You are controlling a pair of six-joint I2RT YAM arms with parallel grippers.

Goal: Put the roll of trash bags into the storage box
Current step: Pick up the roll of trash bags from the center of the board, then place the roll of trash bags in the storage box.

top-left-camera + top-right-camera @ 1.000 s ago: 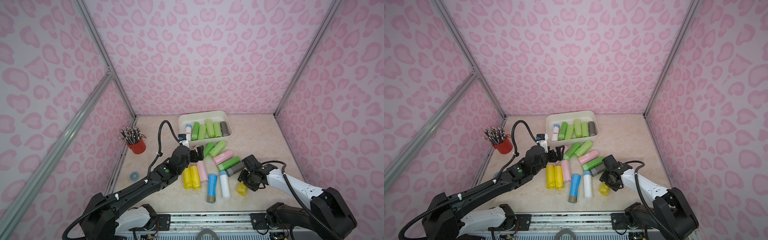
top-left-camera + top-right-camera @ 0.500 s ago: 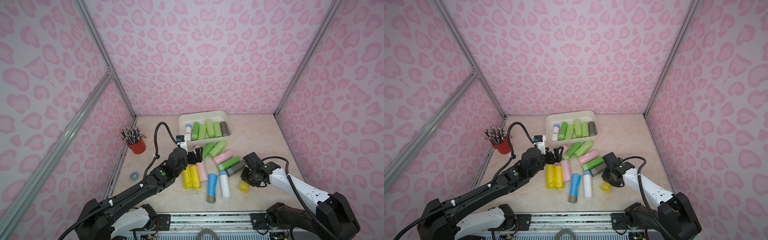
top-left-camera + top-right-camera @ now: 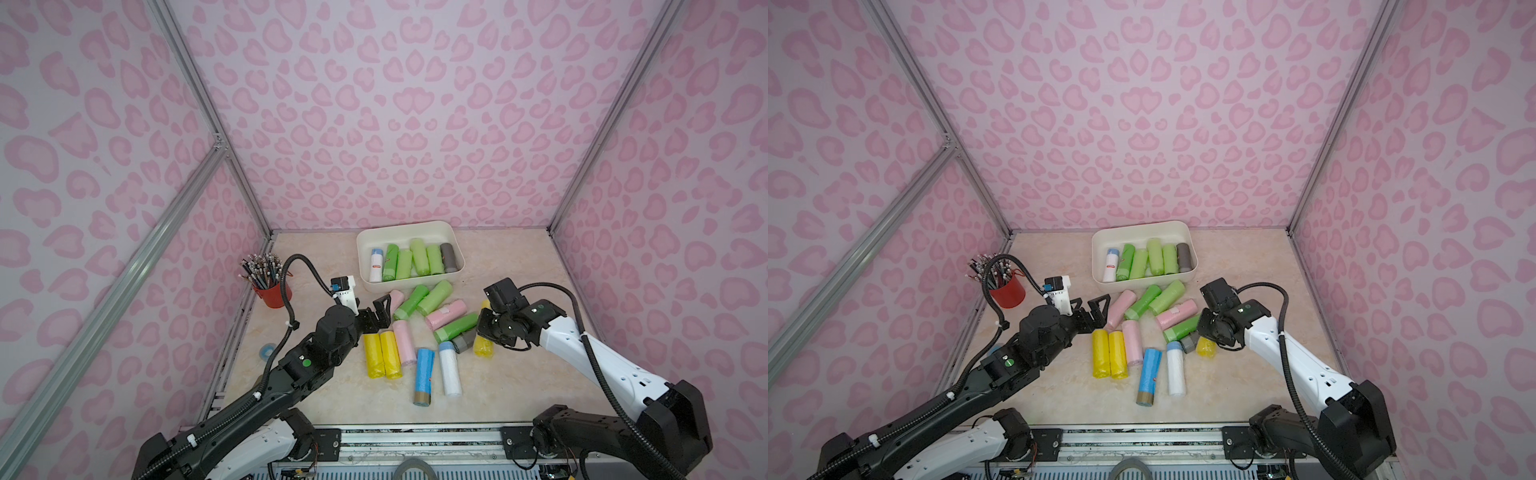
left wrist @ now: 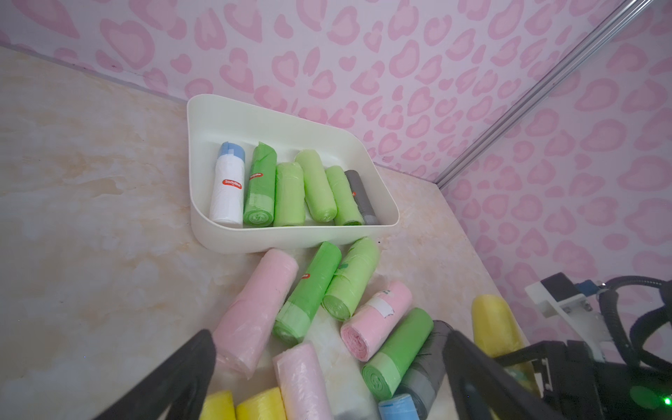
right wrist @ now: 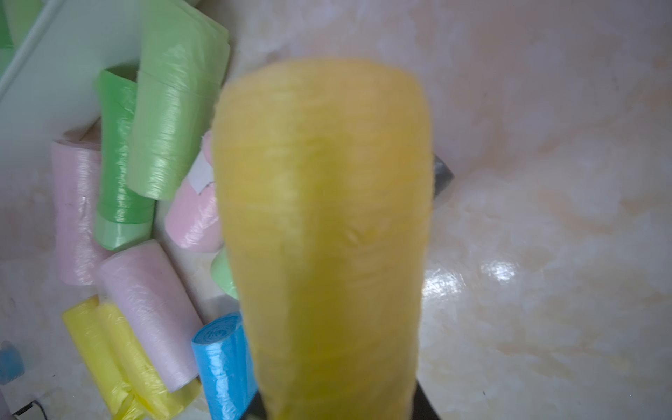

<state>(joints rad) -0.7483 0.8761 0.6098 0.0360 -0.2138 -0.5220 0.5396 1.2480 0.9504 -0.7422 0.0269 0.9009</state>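
Yellow roll (image 5: 320, 236): clamped in the right gripper (image 3: 489, 332), at the edge of the loose pile (image 3: 415, 332), outside the box.
Storage box (image 3: 409, 227): six rolls (image 3: 409, 262) inside.
Left gripper (image 3: 376, 313): jaws wide, empty.
Remaining: carry over, release.

— What closes the space in?
— Three walls (image 3: 411, 124), pale lilac with pink heart-like blotches, seen in both top views. Grey metal posts (image 3: 199, 95) run up the corners, and a slanted bar (image 3: 112, 299) crosses the left of the frame.
— And the surface below?
— A beige, marble-patterned tabletop (image 3: 507, 257). In the right wrist view it looks glossy, with a bright glare spot (image 5: 502, 271) right of centre.
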